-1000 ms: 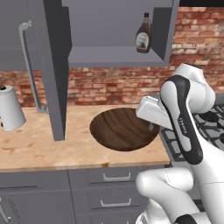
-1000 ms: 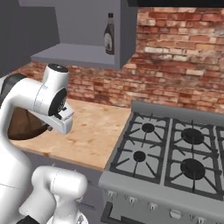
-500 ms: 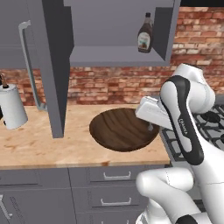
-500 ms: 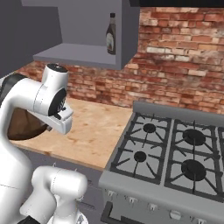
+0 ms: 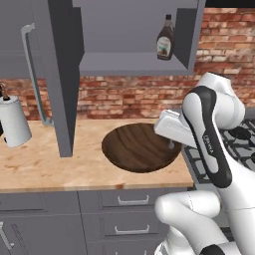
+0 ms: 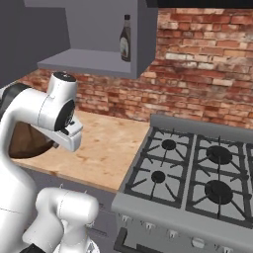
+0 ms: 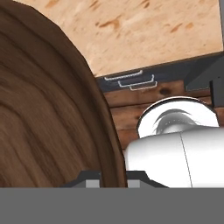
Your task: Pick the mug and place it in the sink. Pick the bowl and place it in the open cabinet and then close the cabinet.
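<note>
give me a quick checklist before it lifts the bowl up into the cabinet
1. Grip on the bowl: ok. In the hand view the hand has its fingers closed on the bowl's rim, one each side.
2. Bowl off the counter: ok. It is held up in the air, clear of the wood.
3. Cabinet open: ok. The door stands swung out toward the camera, left of the bowl.
4. Shelf room: ok. A brown bottle stands at the right end; the rest looks bare.
5. Path upward: ok. The bowl is out in front of the shelf, with nothing over it.
</note>
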Motion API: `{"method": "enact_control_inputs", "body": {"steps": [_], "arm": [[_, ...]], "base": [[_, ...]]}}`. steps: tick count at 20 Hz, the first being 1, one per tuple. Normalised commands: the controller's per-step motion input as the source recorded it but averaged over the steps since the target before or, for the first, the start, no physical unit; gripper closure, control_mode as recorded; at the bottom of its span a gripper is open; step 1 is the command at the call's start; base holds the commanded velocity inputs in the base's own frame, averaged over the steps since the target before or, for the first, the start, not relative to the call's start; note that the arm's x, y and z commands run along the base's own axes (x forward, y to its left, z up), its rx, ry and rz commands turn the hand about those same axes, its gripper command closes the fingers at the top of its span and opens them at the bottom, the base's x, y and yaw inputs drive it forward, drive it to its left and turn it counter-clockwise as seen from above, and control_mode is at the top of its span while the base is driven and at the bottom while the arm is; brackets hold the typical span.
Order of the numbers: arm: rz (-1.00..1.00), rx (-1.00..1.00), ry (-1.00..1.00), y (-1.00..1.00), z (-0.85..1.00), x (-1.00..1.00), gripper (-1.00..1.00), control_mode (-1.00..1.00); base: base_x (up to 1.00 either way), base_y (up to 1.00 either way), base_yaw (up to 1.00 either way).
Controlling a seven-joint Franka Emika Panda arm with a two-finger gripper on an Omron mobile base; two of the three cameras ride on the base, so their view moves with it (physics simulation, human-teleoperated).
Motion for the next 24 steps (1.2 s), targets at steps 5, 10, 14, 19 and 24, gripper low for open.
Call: {"method": "enact_control_inputs", "body": {"steps": [5,10,14,19,24], "arm": [[-0.1,0.02,0.01,-0.3,0.02,0.02,1.0,-1.0],[-0.42,0.16,-0.01,-0.21,0.23,-0.01,1.0,-1.0],[-0.45,0.06,-0.08,0.0,0.34,-0.11,1.0,-1.0],[-0.39,-0.03,0.04,0.0,0.64,-0.27,1.0,-1.0],[-0.29,-0.04,0.13,0.0,0.85,-0.33,1.0,-1.0]], "base": [[0.0,0.0,0.0],[0.0,0.0,0.0],[0.0,0.0,0.0],[0.0,0.0,0.0],[0.0,0.0,0.0]]}}
